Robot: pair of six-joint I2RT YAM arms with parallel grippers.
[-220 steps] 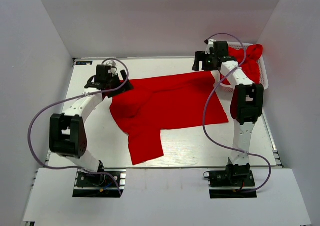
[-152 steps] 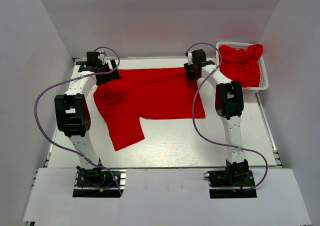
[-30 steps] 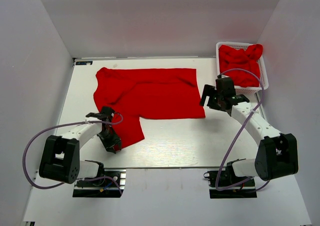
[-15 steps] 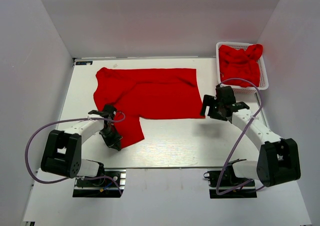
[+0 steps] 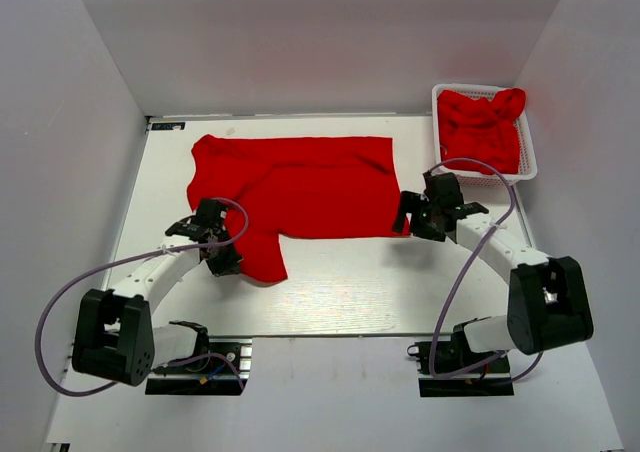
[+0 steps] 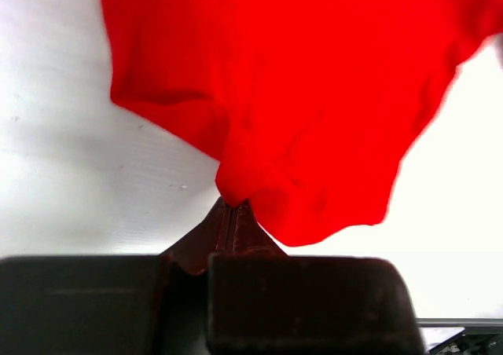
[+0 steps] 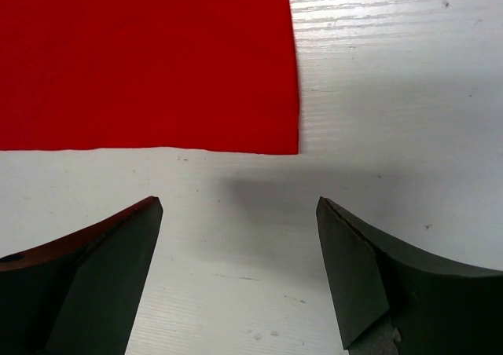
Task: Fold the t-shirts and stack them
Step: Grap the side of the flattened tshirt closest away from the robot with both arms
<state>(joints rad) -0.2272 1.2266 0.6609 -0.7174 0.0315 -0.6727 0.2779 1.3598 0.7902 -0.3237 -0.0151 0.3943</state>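
Note:
One red t-shirt point(image 5: 310, 182) lies spread flat on the white table, its near-left sleeve hanging toward the front. My left gripper point(image 5: 223, 260) is shut on the edge of that sleeve; in the left wrist view the jaws point(image 6: 233, 207) pinch a bunched fold of red cloth point(image 6: 299, 96) raised off the table. My right gripper point(image 5: 405, 218) stands open just in front of the shirt's near right corner. In the right wrist view that corner point(image 7: 292, 147) lies beyond the wide-apart fingertips point(image 7: 137, 221), with bare table between them.
A white lattice basket point(image 5: 528, 164) stands at the far right corner, holding more crumpled red t-shirts point(image 5: 482, 127). White walls close in the table point(image 5: 400, 292) on three sides. Both arm cables loop over the front of the table.

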